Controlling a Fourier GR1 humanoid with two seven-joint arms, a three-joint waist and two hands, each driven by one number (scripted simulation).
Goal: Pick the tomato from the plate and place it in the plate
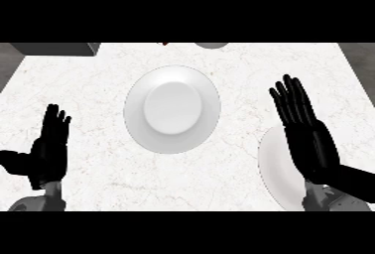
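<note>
The tomato cannot be seen as a whole in the head view: only a tiny dark red speck (166, 43) shows at the top edge of the counter, a little left of centre, and I cannot tell if this is the tomato. It may also lie hidden under the right hand (304, 134), which covers most of the second plate (273, 166) at the lower right of the frame. This hand is flat and open, its fingers straight and close together, pointing to the top of the frame; it holds nothing that I can see. The larger plate (172, 109) in the middle of the counter (88, 89) has nothing on it and, in my judgement, is the place for the tomato. The left hand (45, 149) rests at the lower left, open with the fingers up and the thumb out to the side, well apart from both plates. A grey box (55, 48) is at the upper left corner and a grey round thing (212, 45) at the top edge. If the tomato is on the lower right plate, the right hand is clearly the nearer one, and the middle plate lies to its upper left.
</note>
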